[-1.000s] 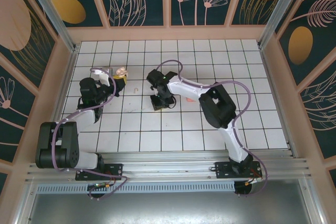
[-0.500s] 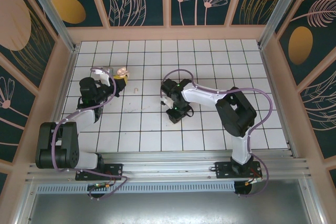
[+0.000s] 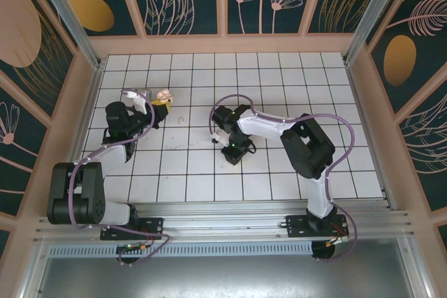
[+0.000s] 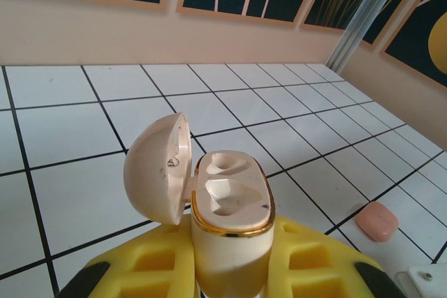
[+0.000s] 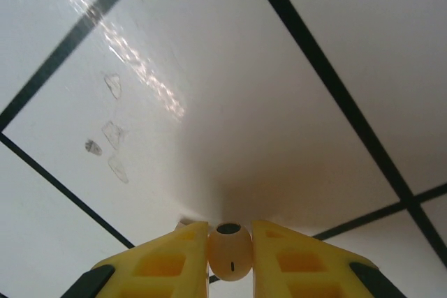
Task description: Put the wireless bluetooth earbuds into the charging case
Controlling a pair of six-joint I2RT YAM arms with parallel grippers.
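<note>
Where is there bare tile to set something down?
Free: the tiles right of the right arm up to the side wall, and the far row. Crowded: between the left gripper with its open case, the loose earbud and the right gripper.

The left tool (image 4: 230, 273) clamps a beige charging case (image 4: 232, 204) upright between its yellow fingers (image 4: 157, 263). The case's lid (image 4: 157, 172) is swung open leftward, two hollow wells (image 4: 227, 197) showing. A salmon-pink piece (image 4: 377, 220) lies on the desk (image 4: 70, 130), ahead-right of the tool.

Black-and-white arms (image 3: 265, 125), purple cables (image 3: 234, 96), yellow hollow-ribbed claw fingers (image 5: 167, 264)
</note>
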